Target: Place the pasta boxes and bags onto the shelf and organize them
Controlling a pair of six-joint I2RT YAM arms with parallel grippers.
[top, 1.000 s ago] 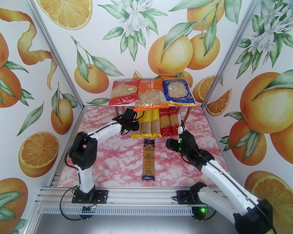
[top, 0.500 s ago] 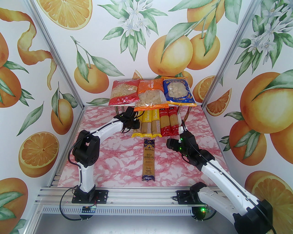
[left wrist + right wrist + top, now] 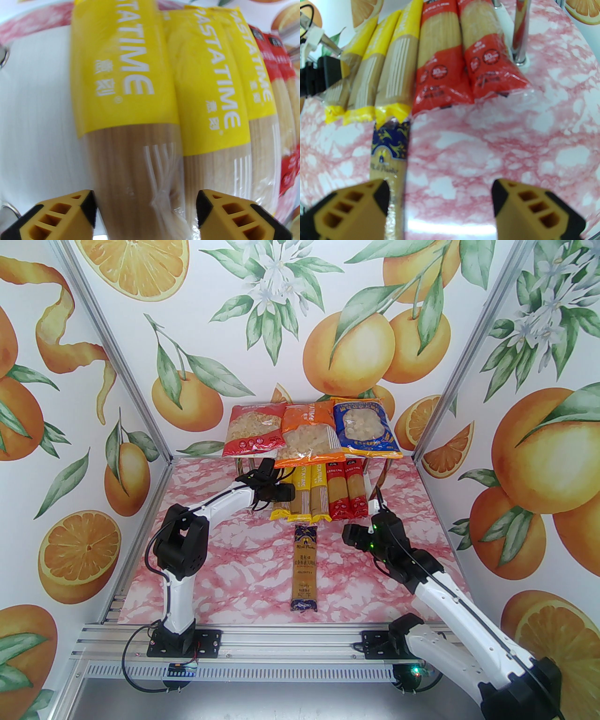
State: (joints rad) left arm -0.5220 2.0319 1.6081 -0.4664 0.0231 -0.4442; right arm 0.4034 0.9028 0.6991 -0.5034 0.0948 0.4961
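Left hand [image 3: 144, 196] open astride leftmost yellow pack [image 3: 121, 93], laid on lower shelf [image 3: 35, 117] beside matching packs [image 3: 206, 82] for tidy row. Right hand [image 3: 440, 187] held open by dark blue-gold pack [image 3: 390, 140] on desk [image 3: 487, 140], judged next.

I have the left arm [image 3: 220, 502] folded at the elbow and reaching toward one o'clock with the left gripper [image 3: 145, 199] spread wide, and the right arm [image 3: 450, 610] stretched toward eleven o'clock, the right gripper [image 3: 440, 189] spread wide too, pinching nothing.

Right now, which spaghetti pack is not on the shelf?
The dark blue-gold pack: it lies flat on the table; the yellow packs and red packs are on the shelf.
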